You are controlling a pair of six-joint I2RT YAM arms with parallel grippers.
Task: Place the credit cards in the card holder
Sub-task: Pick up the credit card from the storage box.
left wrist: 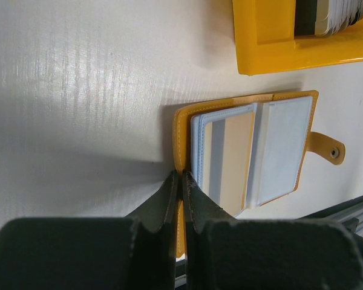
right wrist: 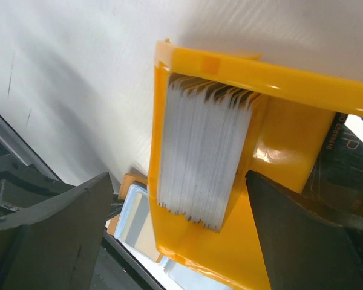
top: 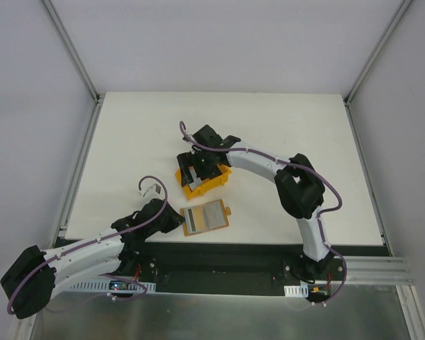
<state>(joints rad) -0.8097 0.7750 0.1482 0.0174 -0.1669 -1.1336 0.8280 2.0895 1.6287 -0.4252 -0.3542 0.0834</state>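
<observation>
Where the left gripper (left wrist: 180, 181) meets the card holder (left wrist: 278, 145), we find its two fingers pressed together on the orange cover edge, with a strip of that cover showing between them. We record the card holder lying open and flat on the white table (left wrist: 78, 90), spread directly ahead of those fingertips with its pale grey pockets facing up. One tan card (left wrist: 233, 157) sits in the pocket nearest the fingers. The snap tab (left wrist: 328, 148) sticks out from the edge farthest from them.

We note the right gripper (right wrist: 175, 176) with its fingers standing wide apart and clamped on nothing. It hangs over a yellow bin (right wrist: 290, 84). From the wrist, a stack of cards (right wrist: 199, 151) standing on edge inside the bin lies in the gap between the two fingers. We cannot tell whether either finger touches the bin. The bin lies beside the card holder, near it but apart.
</observation>
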